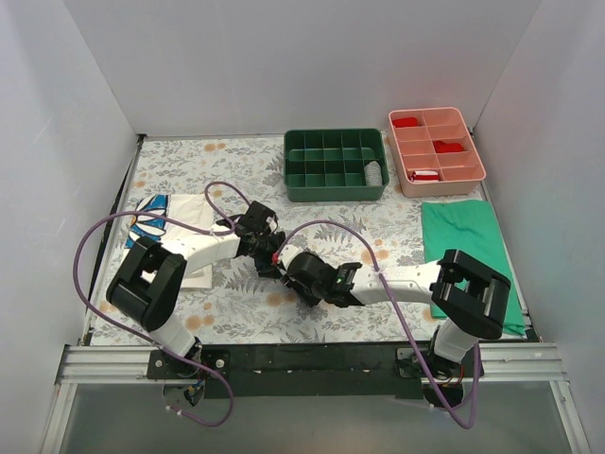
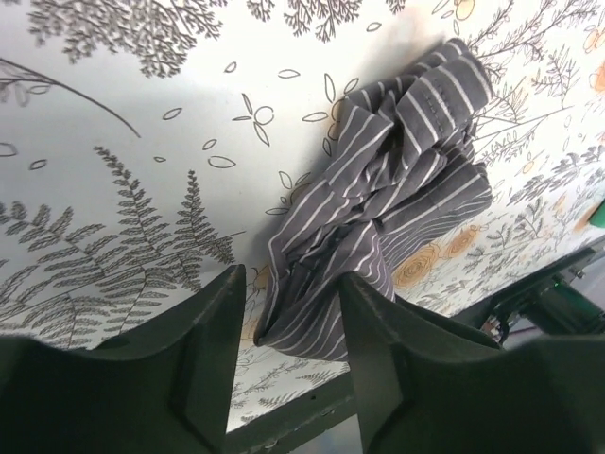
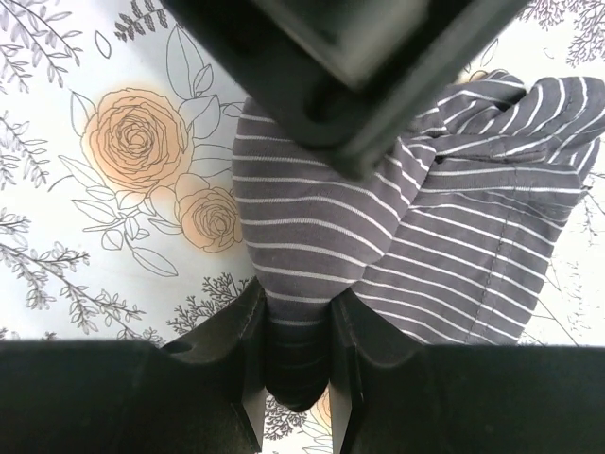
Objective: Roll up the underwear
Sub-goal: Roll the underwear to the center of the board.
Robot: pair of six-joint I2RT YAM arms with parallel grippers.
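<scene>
The underwear is a crumpled bundle of grey cloth with thin white stripes, lying on the floral table cover. In the left wrist view one end of it lies between the fingers of my left gripper, whose jaws stand wide apart around it. My right gripper is shut on a fold of the underwear and pinches it low over the table. In the top view my left gripper and right gripper meet tip to tip at the table's middle and hide the underwear.
A green divided tray holds a grey roll at the back. A pink tray with red items stands at the back right. A plain green cloth lies right, a white-and-blue printed cloth left.
</scene>
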